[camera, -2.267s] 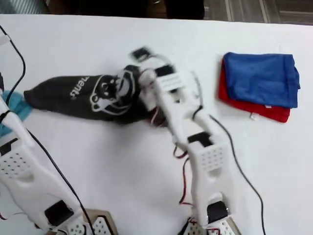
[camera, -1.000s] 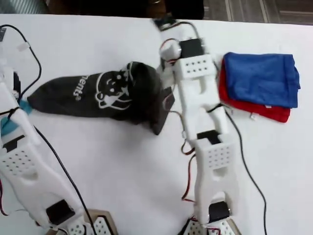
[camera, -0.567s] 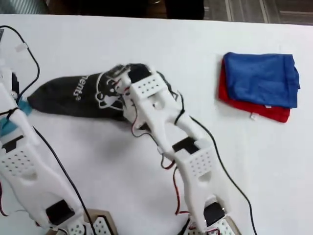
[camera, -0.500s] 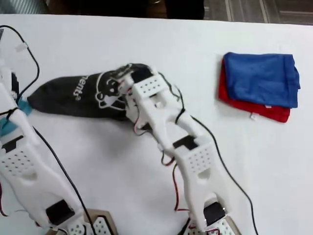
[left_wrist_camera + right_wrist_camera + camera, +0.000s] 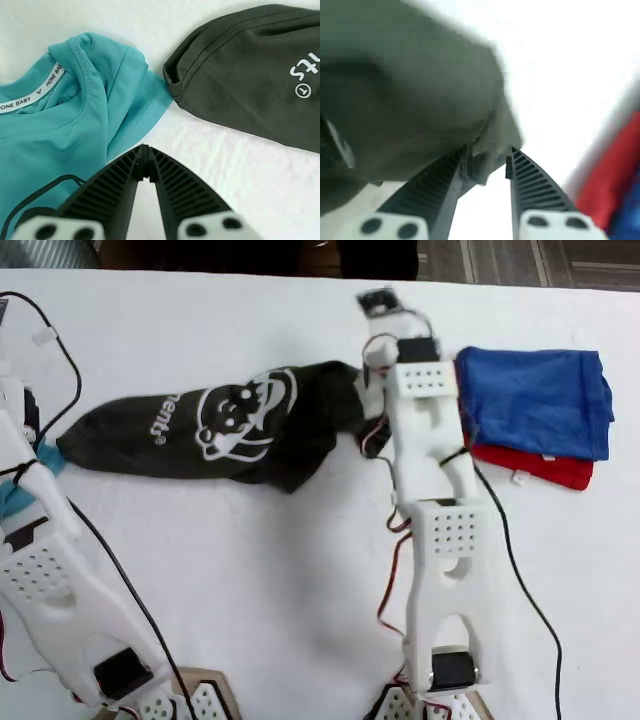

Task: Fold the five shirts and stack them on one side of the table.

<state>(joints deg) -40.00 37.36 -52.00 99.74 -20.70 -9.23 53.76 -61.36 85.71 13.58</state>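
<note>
- Across the middle of the white bench (image 5: 250, 590) lies the dark charcoal shirt with a white bear print (image 5: 230, 430). It is bunched into a long roll rather than spread flat, and one end is near the folded pile.
- At that end the right fingers (image 5: 440, 185) are clamped on a small gathered fold of its hem, and the bite looks shallow to us.
- We judge slipping to be the main risk: so little thin cloth is held that a firm pull could draw the hem out.
- Close beside that arm sits the pile, a royal-blue folded shirt (image 5: 535, 400) on top of a red folded shirt (image 5: 545, 468). A careless sweep of the arm, or of dragged cloth, could knock the top one askew.
- Just beside the dark shirt's other end is a crumpled teal shirt with white neck tape (image 5: 65, 115). The left fingers (image 5: 115, 180) hang over it, pressed together on nothing. Cloth catching between the two shirts could drag the teal one along.
- The dark fabric looks smooth and limp, with stitched hems. The teal one shows a fine mesh knit that creases softly. Neither will hold a fold, we think, unless it is flattened first.
</note>
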